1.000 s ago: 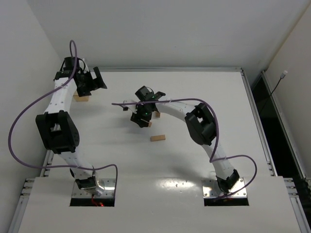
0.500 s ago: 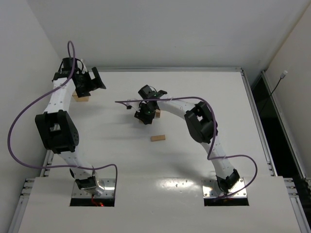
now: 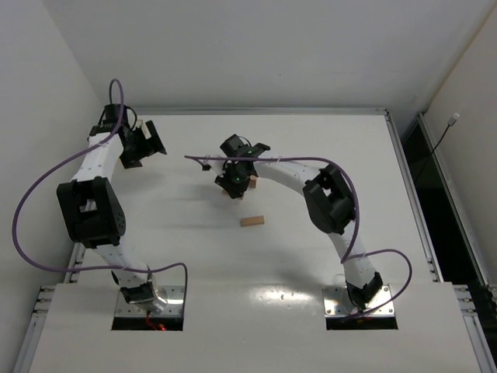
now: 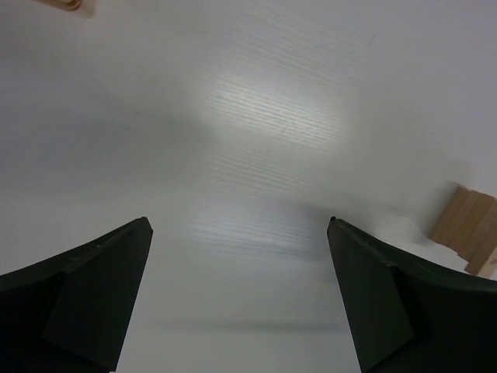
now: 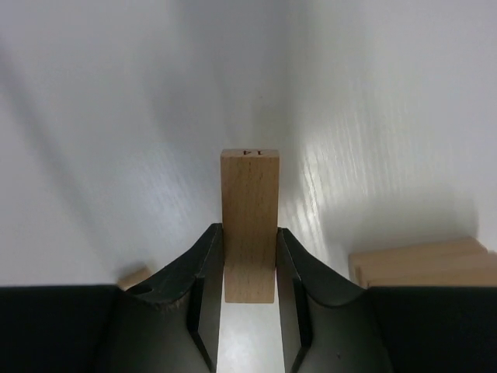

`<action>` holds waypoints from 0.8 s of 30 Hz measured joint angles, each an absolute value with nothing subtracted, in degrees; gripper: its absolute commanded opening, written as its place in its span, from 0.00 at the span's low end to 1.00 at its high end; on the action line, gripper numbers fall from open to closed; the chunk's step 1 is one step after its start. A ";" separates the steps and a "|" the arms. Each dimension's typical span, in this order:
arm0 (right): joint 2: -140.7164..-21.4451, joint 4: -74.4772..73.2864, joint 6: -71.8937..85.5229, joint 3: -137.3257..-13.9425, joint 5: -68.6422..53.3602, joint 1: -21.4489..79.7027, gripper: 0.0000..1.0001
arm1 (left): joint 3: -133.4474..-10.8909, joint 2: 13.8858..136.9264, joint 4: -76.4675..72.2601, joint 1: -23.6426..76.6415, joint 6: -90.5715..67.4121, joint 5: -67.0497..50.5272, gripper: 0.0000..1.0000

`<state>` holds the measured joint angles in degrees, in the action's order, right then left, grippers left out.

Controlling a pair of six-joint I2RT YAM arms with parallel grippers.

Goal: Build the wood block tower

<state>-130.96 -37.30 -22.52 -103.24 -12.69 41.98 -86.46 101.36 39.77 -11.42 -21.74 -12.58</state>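
Right wrist camera first: one wood block (image 5: 249, 203) sits lengthwise between the fingers (image 5: 203, 272) of my right gripper (image 5: 250, 260). Both fingers press flat against its long sides, so that gripper is clamped on the block. The far end of the block carries a small dark printed mark that I can't read with any confidence. The block points away from the camera over the white surface (image 5: 116, 116), and I can't tell whether it rests there or is lifted. Low on the right of this view is a stack of blocks (image 5: 423, 264) with at least two layers showing. It lies close beside the gripper but apart from the held block. The corner of another block (image 5: 137, 276) peeks out on the left of the view, beside the other finger.

From the top external camera, that gripper is near the middle of the surface, with a bit of tan wood showing just at its right side. A lone block (image 3: 251, 221) lies flat nearer the arm bases, apart from the gripper.

My left gripper (image 3: 144, 146) is over the far left part of the surface. On the left wrist camera its fingers stand wide apart with only bare surface between them, so it is open and holds nothing. A cluster of blocks (image 4: 468, 231) lying side by side shows at the right edge of that view, just beside one finger.
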 measured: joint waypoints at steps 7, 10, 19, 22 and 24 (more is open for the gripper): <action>-119.35 -38.59 3.75 -103.33 1.19 44.84 0.00 | -80.79 98.19 38.30 -11.00 -23.70 -3.97 1.00; -114.85 -40.16 14.13 -104.03 8.62 44.99 0.00 | -78.28 96.16 37.52 -11.00 -24.45 -4.05 1.00; -117.27 -49.84 38.02 -114.10 20.73 37.82 0.00 | -76.95 95.02 35.53 -11.00 -24.71 -5.17 1.00; -119.79 -51.03 41.91 -115.52 21.93 37.19 0.00 | -76.95 95.02 35.40 -11.00 -24.71 -5.19 1.00; -121.58 -51.59 44.03 -116.11 21.96 37.21 0.00 | -76.95 95.02 35.31 -11.00 -24.69 -5.21 1.00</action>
<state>-121.58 -51.59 44.03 -116.11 21.96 37.21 -76.95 95.02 35.31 -11.00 -24.69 -5.21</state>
